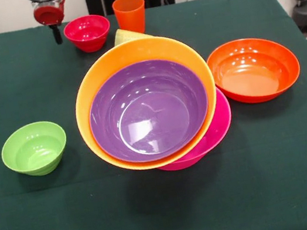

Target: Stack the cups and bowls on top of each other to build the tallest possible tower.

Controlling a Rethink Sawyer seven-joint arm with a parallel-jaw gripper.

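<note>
You have the gripper (56, 34) up at the far left of the tabletop (170, 207), hanging over the cloth with nothing under it. Only a dark tip shows below the red and black wrist, so you cannot tell whether the jaws are apart or together.

Just to the picture-right of the jaws sits the red bowl (87, 32), upright and apart from them. Further right along the same far row stands the orange cup (129, 13), upright, close to the red bowl but not touching it.

The tower (152, 109) lies well toward you and to the right of the jaws, in the middle of the tabletop. Its purple bowl (148, 109) nests inside the yellow-orange bowl (137, 55), and both tilt steeply so their mouths face you. The pink bowl (213, 134) peeks out beneath them at the lower right. What props the tilt is hidden behind the rims.

A pale yellow rim (127, 35) shows just behind the tower, between it and the orange cup; it is too hidden to tell which piece it is.

The orange-red bowl (253, 68) sits upright far to the right of the jaws, just beside the tower. The green bowl (34, 148) sits alone, nearer you than the jaws, left of the tower.
</note>
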